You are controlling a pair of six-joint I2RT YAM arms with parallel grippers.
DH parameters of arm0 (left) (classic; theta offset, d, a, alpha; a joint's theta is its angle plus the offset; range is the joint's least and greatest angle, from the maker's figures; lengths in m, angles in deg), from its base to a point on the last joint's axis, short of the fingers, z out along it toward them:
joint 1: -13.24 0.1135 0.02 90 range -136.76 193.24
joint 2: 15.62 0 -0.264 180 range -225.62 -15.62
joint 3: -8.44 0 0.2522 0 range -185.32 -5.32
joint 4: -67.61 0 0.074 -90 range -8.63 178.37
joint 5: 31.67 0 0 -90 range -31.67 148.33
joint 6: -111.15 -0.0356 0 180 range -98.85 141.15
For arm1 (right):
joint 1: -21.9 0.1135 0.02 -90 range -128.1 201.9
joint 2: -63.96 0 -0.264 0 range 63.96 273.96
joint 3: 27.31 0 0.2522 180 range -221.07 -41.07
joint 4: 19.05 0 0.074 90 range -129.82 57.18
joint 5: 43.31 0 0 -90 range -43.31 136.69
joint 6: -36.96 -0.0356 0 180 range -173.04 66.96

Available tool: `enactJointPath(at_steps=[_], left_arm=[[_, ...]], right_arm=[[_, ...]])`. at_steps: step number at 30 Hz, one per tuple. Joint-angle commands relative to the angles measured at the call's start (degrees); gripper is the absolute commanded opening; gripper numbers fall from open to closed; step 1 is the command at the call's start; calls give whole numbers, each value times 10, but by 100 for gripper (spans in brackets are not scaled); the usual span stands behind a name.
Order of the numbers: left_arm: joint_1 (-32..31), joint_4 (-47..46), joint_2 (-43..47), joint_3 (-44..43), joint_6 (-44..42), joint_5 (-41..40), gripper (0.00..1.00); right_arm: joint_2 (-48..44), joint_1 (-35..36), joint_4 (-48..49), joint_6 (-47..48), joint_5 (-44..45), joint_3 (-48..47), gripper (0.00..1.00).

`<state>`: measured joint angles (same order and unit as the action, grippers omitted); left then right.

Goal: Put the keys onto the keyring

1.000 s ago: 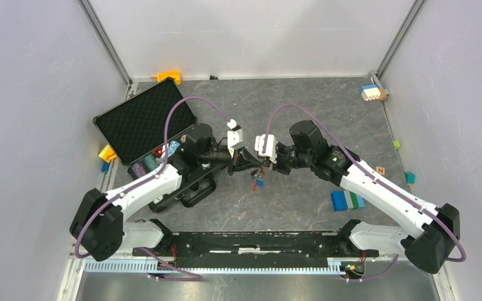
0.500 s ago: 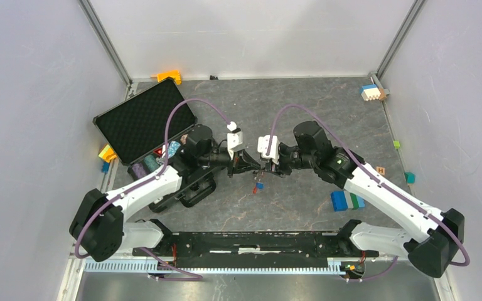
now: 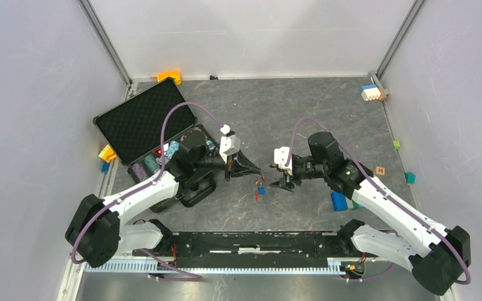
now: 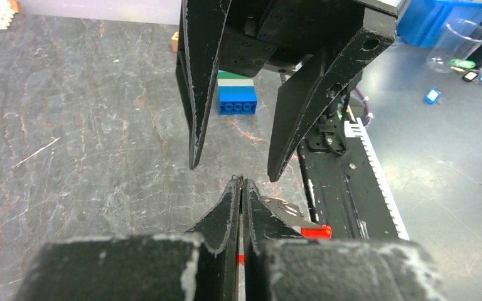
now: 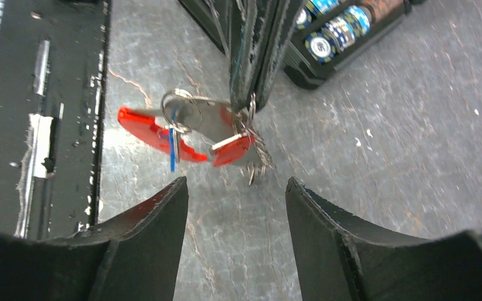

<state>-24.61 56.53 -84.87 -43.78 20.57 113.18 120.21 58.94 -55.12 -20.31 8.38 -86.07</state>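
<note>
My left gripper (image 3: pixel 255 170) is shut on the keyring (image 5: pixel 249 118), pinching its silvery chain end at the fingertips (image 4: pixel 240 183). Below the pinch hang the long red clip (image 5: pixel 143 129), a metal ring (image 5: pixel 179 108), a thin blue key (image 5: pixel 172 149) and a red-headed key (image 5: pixel 235 150). In the top view the bunch dangles well above the table (image 3: pixel 260 189). My right gripper (image 3: pixel 283 178) faces it from the right, open and holding nothing. Its fingers (image 5: pixel 150 219) stand a short way off the bunch. Part of the chain is hidden behind my left fingers (image 5: pixel 257 56).
An open black case (image 3: pixel 143 119) lies at the left, with a tray of poker chips (image 3: pixel 163 162) beside it. A blue, green and white block (image 3: pixel 345 200) sits partly under my right forearm. Small coloured blocks (image 3: pixel 370 92) dot the table's edges. A black rail (image 3: pixel 251 241) runs along the front.
My right gripper has opened and drawn back to the right, away from the keyring. My left gripper, still shut on the keyring, has shifted slightly, and the bunch hangs from it alone.
</note>
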Motion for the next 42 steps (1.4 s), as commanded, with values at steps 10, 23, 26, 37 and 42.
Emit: enactJointPath(at_steps=[10,23,26,37,42], left_arm=[[2,-111,6,16,66,30,2],[2,-121,1,27,47,48,2],[2,-133,-2,28,53,47,2],[2,-155,-4,35,57,26,2],[2,-174,-4,41,66,28,2]], right_arm=[[44,-1,80,-26,-102,-13,62],[30,-1,79,-21,-69,-17,52],[31,-2,84,-27,-78,-13,50],[41,-1,114,-51,-99,6,49],[45,-1,114,-55,-86,8,42]])
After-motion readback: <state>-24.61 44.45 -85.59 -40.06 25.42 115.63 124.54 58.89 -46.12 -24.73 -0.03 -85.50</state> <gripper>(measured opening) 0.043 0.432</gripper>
